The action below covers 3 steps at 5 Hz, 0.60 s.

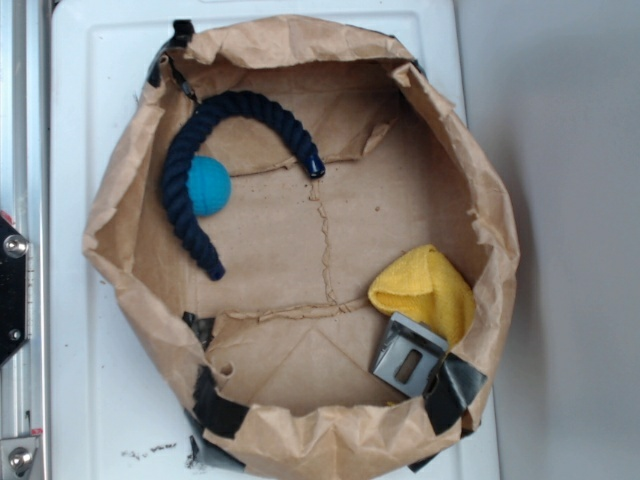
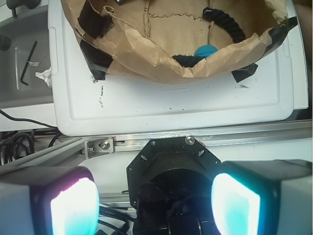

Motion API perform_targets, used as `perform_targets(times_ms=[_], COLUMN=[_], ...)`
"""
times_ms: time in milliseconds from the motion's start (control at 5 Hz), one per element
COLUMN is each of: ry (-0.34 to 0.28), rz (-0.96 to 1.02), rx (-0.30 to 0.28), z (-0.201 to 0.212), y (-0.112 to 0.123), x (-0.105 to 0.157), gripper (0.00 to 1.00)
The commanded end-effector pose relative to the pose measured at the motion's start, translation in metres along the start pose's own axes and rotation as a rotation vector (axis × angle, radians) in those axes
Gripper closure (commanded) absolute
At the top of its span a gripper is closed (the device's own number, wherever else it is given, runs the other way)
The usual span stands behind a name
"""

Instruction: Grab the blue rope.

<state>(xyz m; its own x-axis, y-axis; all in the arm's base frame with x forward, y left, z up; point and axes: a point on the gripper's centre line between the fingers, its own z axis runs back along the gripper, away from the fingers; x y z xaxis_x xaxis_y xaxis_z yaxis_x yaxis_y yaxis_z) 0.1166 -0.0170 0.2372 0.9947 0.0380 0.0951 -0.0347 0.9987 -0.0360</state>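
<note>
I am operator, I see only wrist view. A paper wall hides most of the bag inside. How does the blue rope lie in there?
Observer: In the exterior view the blue rope curves like a horseshoe in the upper left part of the paper bag.
Operator: And the ball, where is it against the rope?
Observer: The blue ball sits inside the curve, against the rope's left bend.
Operator: Anything else in the bag?
Observer: A yellow cloth and a grey metal plate lie at the lower right, apart from the rope.
Operator: Is the gripper near the rope?
Observer: No, the exterior view shows no gripper over the bag.
</note>
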Motion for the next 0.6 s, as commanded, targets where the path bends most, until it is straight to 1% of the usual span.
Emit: perform_targets(times_ms=[0,200,400], ry=[0.0,-0.018,-0.033], rz=[0.0,-0.008,-0.005], rx=[0.0,0.04,0.044], z=[0.0,-0.005,-0.009], y=[0.0,-0.002,0.001], x=[0.0,0.033,0.058], gripper=[0.0,0.0,0.0])
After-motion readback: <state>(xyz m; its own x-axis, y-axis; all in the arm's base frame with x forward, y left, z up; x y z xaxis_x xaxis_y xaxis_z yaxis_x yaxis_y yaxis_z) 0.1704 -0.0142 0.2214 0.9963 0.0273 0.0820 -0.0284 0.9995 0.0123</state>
